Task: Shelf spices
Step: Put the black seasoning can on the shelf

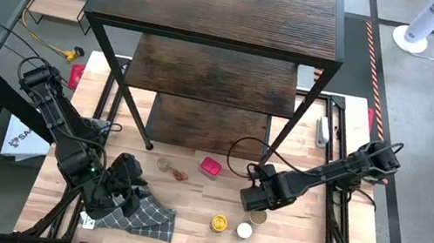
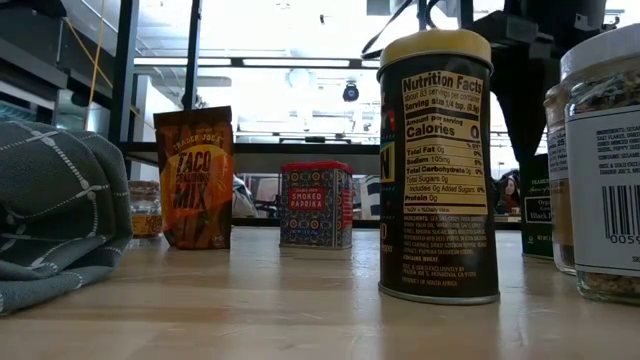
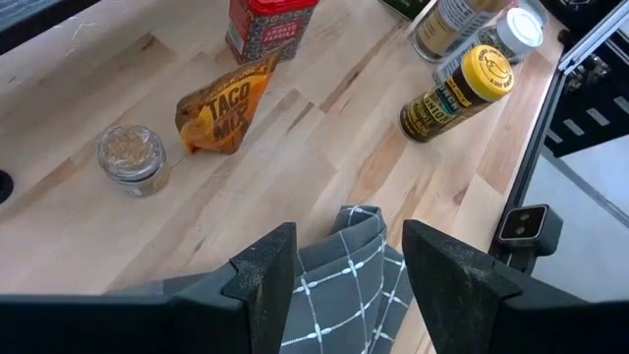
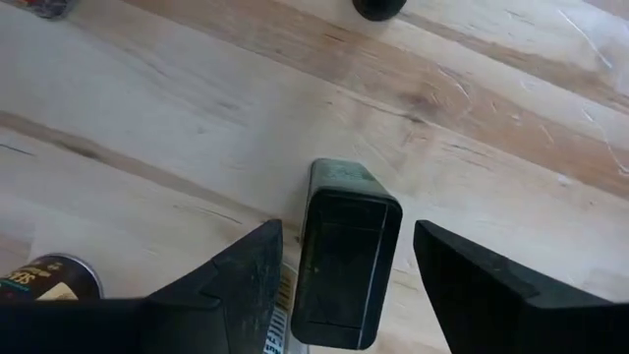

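Right gripper [image 4: 339, 270] spread, straddling dark tin [image 4: 342, 256] without contact; left gripper [image 3: 339, 265] spread above checked cloth [image 3: 339, 280].

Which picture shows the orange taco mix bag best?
The low view: the taco mix packet stands upright, label facing us. The left wrist view shows it from above, label readable. The high view shows it only as a speck; the right wrist view misses it.

From above, my right claw [image 1: 257, 201] hides the dark tin [image 4: 342, 258] beneath it, and my wrist picture's edge just clears that tin's lower end. Across the tabletop, the right-hand jar [image 2: 603, 165] is cropped; the tiny jar [image 1: 164, 165] shows a yellowish label
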